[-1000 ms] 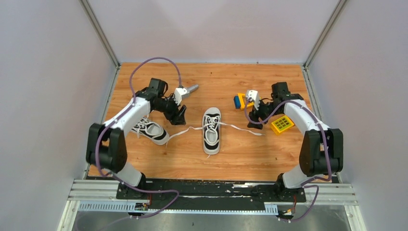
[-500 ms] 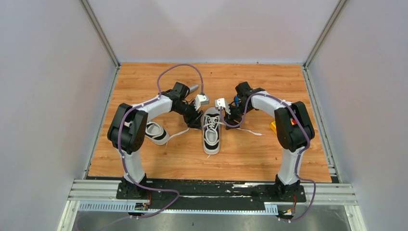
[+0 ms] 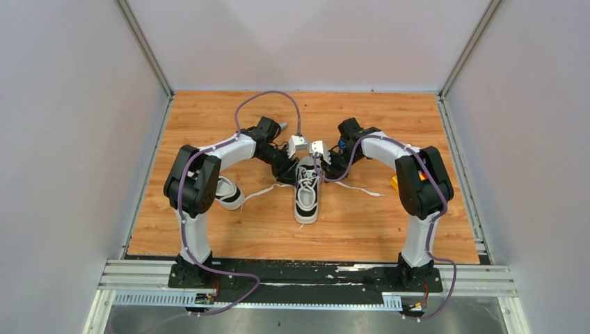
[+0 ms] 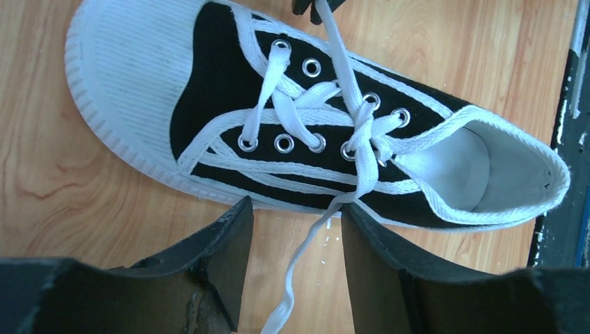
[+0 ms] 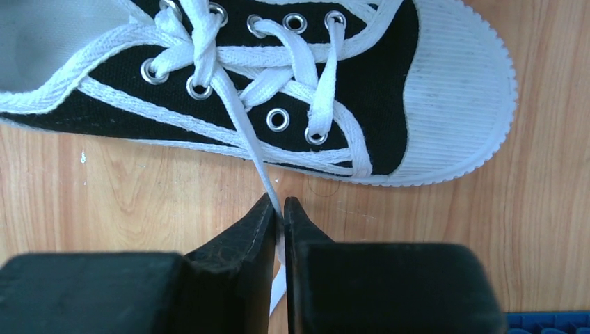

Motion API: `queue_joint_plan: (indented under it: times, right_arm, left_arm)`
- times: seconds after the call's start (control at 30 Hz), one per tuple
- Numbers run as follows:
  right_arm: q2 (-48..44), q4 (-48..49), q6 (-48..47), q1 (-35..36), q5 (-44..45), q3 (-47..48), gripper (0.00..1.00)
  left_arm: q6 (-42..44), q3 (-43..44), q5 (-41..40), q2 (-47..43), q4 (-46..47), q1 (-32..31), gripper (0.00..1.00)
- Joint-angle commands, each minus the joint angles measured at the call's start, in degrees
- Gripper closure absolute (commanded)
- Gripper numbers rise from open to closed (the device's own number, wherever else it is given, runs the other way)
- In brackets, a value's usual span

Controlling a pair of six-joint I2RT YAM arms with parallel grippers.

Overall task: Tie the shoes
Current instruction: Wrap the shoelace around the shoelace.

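Observation:
One black-and-white shoe (image 3: 306, 193) lies mid-table, toe towards the far wall, its white laces crossed but loose. The other shoe (image 3: 226, 193) lies to the left, half hidden behind the left arm. My left gripper (image 4: 296, 207) stands open beside the middle shoe (image 4: 209, 104). That side's lace (image 4: 306, 243) runs free between its fingers. On the opposite side my right gripper (image 5: 280, 203) is shut on the other lace (image 5: 243, 132), just off the sole of the shoe (image 5: 376, 76). From above, both grippers (image 3: 285, 174) (image 3: 327, 170) flank the shoe's top.
A blue block (image 3: 342, 145) and a yellow block (image 3: 395, 182) sit on the right, partly hidden by the right arm. A grey object (image 3: 282, 126) lies behind the left wrist. The lace ends trail out on the wood (image 3: 362, 189). Walls enclose three sides.
Both arms swung inward from the sides to the middle shoe. The right gripper closed on its lace. The left gripper's jaws narrowed around the other lace without clamping it.

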Motion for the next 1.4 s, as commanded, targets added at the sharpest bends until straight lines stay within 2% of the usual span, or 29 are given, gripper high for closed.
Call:
queue_joint_plan:
  times: [0.0,0.13,0.2,0.27,0.3,0.33,0.43,0.47,0.63,0.8,0.83,0.87,0.9,0.93,0.97,1.0,1.03,1.13,1.37]
  right_arm:
    - [-1.9,0.9,2.3,0.1,-0.9,0.7,0.91]
    - [-2.0,0.9,3.2,0.2,-0.6,0.6,0.93]
    - [-1.9,0.9,3.8,0.2,-0.4,0.7,0.95]
    - [-1.9,0.9,4.1,0.3,0.1,0.9,0.95]
    - [-1.9,0.9,4.2,0.2,0.6,1.0,0.96]
    - [-1.9,0.9,4.2,0.2,1.2,1.0,0.96]
    - [-2.1,0.9,4.2,0.1,2.9,1.2,0.98]
    - [-2.3,0.9,4.1,0.2,3.4,1.1,0.98]
    - [-3.3,0.8,3.8,0.0,4.6,1.0,0.99]
    - [-2.7,0.8,8.7,0.1,3.7,3.2,0.98]
    - [-2.3,0.7,9.7,0.1,2.9,3.9,0.97]
    - [-1.6,0.8,10.7,0.3,2.3,4.7,0.97]
    - [-0.7,0.8,11.8,0.7,2.1,5.6,0.97]
    - [0.9,0.8,12.9,1.2,2.4,6.8,0.97]
    - [2.3,0.9,14.2,1.5,2.7,7.9,0.97]
    - [3.6,0.9,15.3,1.8,2.7,9.2,0.97]
    - [4.6,0.9,16.6,1.8,2.4,10.4,0.97]
    - [6.8,1.0,19.2,2.0,1.3,13.4,0.97]
    - [7.0,0.8,17.6,2.2,4.1,12.8,0.97]
  left_arm:
    - [1.3,-0.1,4.4,-1.5,-3.1,-0.7,0.41]
    - [0.7,-0.5,4.9,-0.1,-2.2,-1.0,0.42]
    - [0.8,0.1,3.7,1.3,-1.9,-1.5,0.46]
    - [1.8,1.3,3.4,2.5,-3.2,-1.8,0.56]
    - [2.5,2.3,3.7,2.7,-3.9,-1.8,0.66]
    - [2.9,3.1,3.9,2.9,-5.1,-1.8,0.71]
    - [4.9,4.3,4.4,2.2,-8.2,-1.8,0.96]
    - [5.2,4.7,4.1,1.4,-9.7,-1.7,0.98]
    - [3.5,3.0,1.2,-1.8,-10.7,0.7,1.00]
    - [0.7,0.0,3.1,-4.6,-9.7,4.2,1.00]
    - [0.2,-0.5,3.4,-5.0,-9.2,4.7,0.96]
    - [-0.9,-2.5,3.3,-6.1,-6.0,4.8,0.76]
    - [-3.8,-4.1,3.3,-6.9,-3.3,4.8,0.67]
    - [-8.0,-7.5,3.4,-8.6,3.5,4.8,0.53]
    - [-9.8,-9.1,3.7,-9.9,10.0,4.8,0.49]
    - [-12.9,-11.5,4.4,-10.1,12.5,4.7,0.43]
    - [-14.3,-12.2,4.7,-10.0,16.4,4.7,0.41]
    - [-17.4,-13.8,5.4,-8.7,20.0,4.5,0.37]
    - [-12.0,-14.3,1.1,-5.9,20.3,3.4,0.37]
